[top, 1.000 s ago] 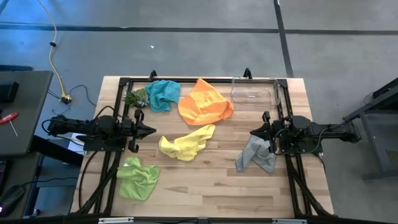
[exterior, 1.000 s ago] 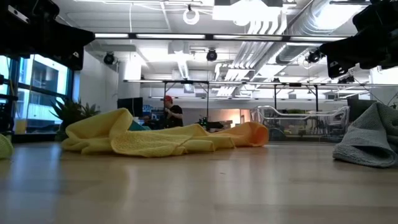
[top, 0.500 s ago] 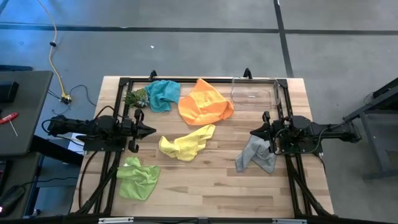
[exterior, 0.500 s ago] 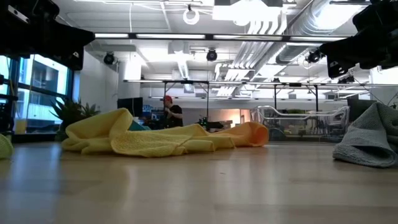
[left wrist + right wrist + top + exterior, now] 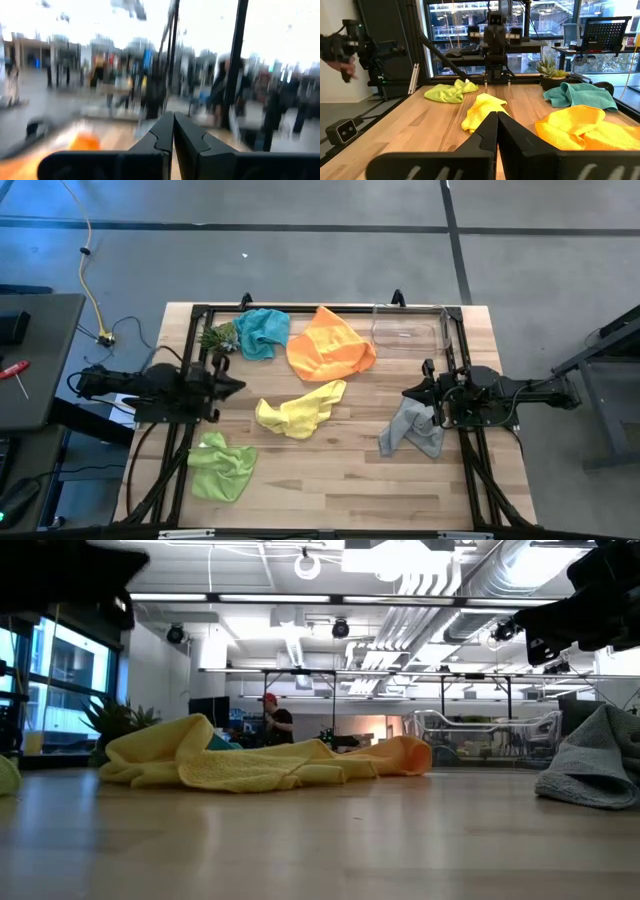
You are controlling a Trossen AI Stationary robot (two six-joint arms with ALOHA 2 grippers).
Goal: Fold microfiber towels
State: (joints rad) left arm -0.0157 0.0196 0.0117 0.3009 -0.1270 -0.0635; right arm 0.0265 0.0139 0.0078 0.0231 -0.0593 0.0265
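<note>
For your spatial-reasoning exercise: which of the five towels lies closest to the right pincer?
The grey towel, crumpled just beside the right pincer at the table's right side; the other four towels lie farther left.

Five crumpled towels lie apart: teal (image 5: 262, 331), orange (image 5: 328, 345), yellow (image 5: 300, 409), grey (image 5: 412, 430), lime (image 5: 221, 466).
</note>
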